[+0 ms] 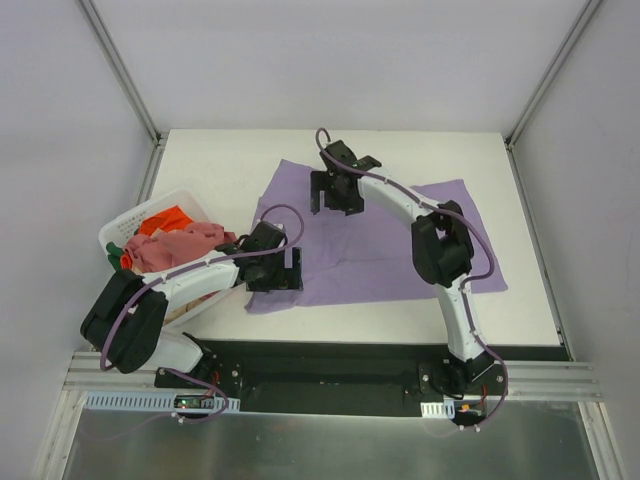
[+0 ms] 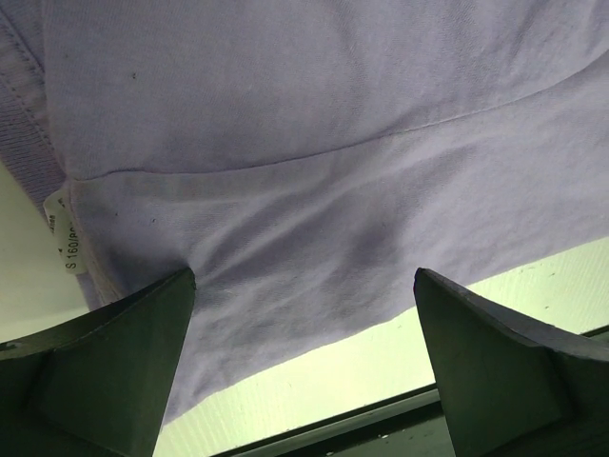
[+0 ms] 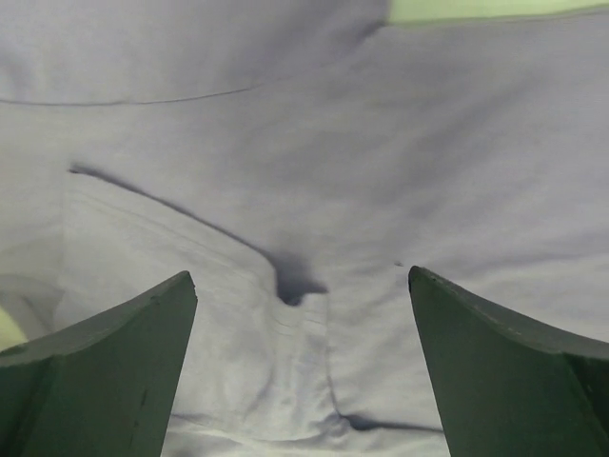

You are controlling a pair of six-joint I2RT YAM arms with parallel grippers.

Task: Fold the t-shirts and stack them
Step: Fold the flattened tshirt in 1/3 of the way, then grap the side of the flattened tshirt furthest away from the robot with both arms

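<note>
1. The lavender t-shirt (image 1: 390,245) lies spread out at the centre of the white table (image 1: 210,160).
2. My left gripper (image 1: 283,270) is over the shirt's near-left edge, jaws wide apart, holding nothing.
3. My right gripper (image 1: 335,195) is over the shirt's far-left part, jaws likewise apart and empty.
4. The salmon pink t-shirt (image 1: 175,248) and orange-red t-shirt (image 1: 165,220) are heaped in the white basket (image 1: 120,228) at the left.

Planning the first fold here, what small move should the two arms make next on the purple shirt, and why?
Probably lower both and pinch the cloth: the left gripper and right gripper hang open just over the lavender t-shirt, which lies spread out.
</note>
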